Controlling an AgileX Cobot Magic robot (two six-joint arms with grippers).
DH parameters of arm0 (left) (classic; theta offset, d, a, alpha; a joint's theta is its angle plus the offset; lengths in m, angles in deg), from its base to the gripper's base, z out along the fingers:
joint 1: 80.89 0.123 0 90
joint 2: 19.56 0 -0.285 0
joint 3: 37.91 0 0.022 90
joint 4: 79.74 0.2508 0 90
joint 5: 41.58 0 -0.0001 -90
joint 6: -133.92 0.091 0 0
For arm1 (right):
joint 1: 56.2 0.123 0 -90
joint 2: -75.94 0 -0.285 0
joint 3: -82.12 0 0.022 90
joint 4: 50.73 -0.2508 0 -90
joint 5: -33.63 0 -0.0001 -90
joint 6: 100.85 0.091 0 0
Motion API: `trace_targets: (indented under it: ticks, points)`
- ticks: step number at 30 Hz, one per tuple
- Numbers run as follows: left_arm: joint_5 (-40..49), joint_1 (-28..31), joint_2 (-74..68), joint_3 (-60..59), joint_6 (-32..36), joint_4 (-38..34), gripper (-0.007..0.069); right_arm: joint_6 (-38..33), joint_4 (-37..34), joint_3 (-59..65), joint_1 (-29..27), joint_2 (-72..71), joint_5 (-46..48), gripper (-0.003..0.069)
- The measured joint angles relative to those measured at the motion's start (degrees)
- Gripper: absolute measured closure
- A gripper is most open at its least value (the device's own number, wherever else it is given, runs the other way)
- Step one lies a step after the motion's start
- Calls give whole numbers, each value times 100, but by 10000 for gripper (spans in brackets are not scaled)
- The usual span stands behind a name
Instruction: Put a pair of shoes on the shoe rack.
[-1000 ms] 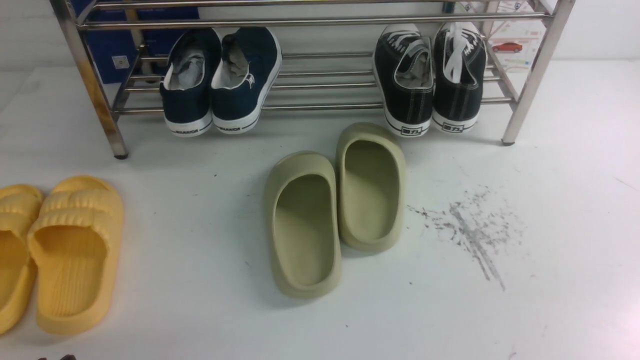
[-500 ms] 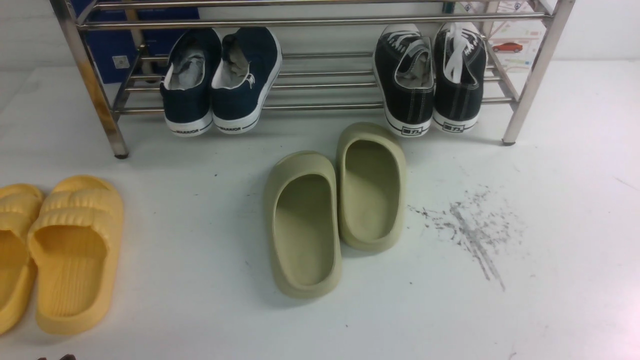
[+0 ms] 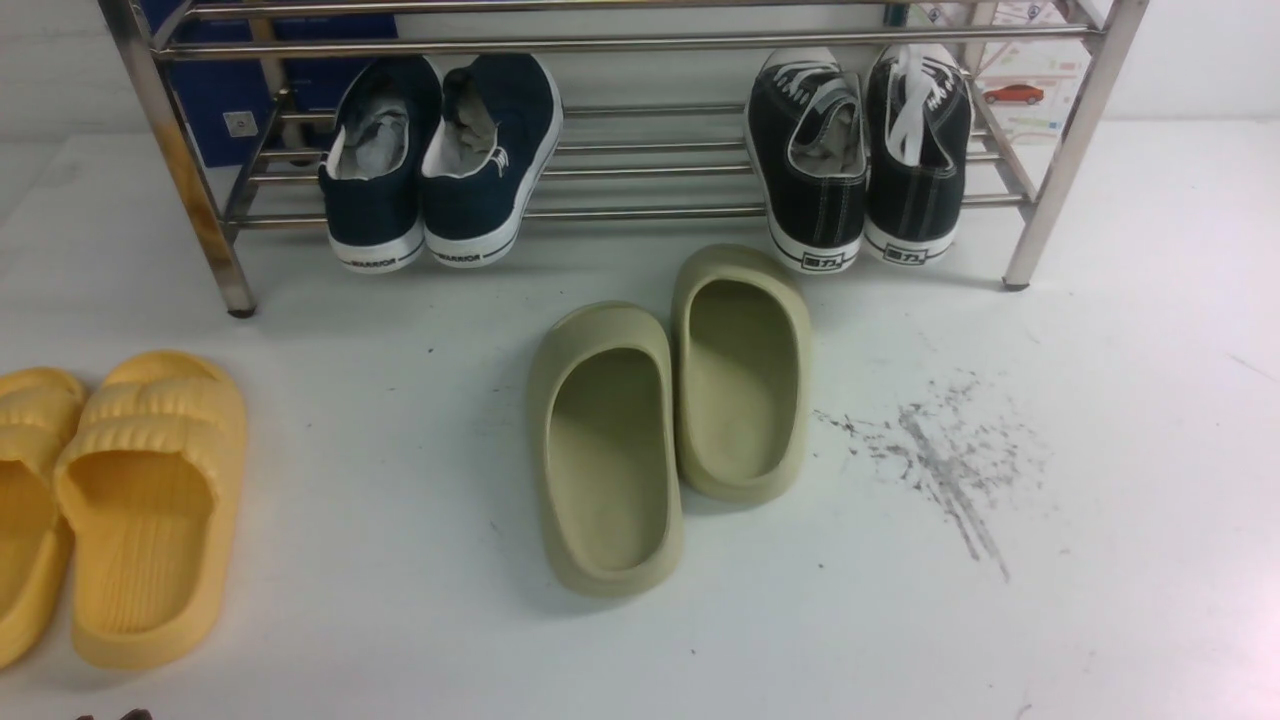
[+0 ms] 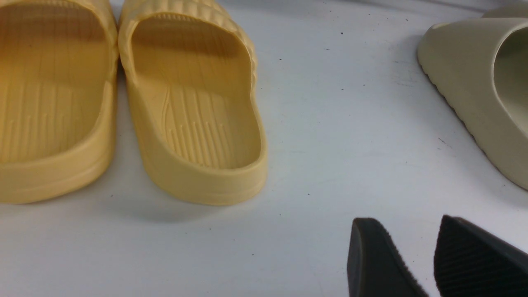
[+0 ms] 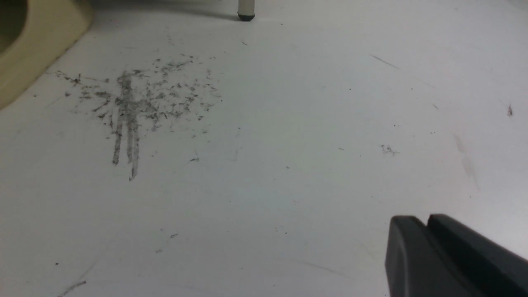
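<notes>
The pair of black sneakers, one (image 3: 810,160) beside the other (image 3: 918,150), rests heels-out on the lower rods at the right end of the steel shoe rack (image 3: 640,45). In the left wrist view my left gripper (image 4: 406,231) is open and empty, low over the white floor, between the yellow slippers (image 4: 194,107) and an olive slipper (image 4: 478,82). In the right wrist view my right gripper (image 5: 427,220) is shut and empty above bare floor, near the scuff mark (image 5: 132,99). Neither gripper is near the sneakers.
A navy canvas pair (image 3: 440,160) sits at the left of the same shelf. Two olive slippers (image 3: 680,400) lie on the floor before the rack's middle. Yellow slippers (image 3: 130,500) lie at the near left. A rack leg (image 5: 246,8) stands ahead of the right gripper.
</notes>
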Motion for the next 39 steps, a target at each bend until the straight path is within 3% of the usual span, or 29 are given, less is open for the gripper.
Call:
trace_targets:
  ticks: [39]
  points:
    - [0,0,0,0,0,0,386,-1,-5,0,0,0,0,522]
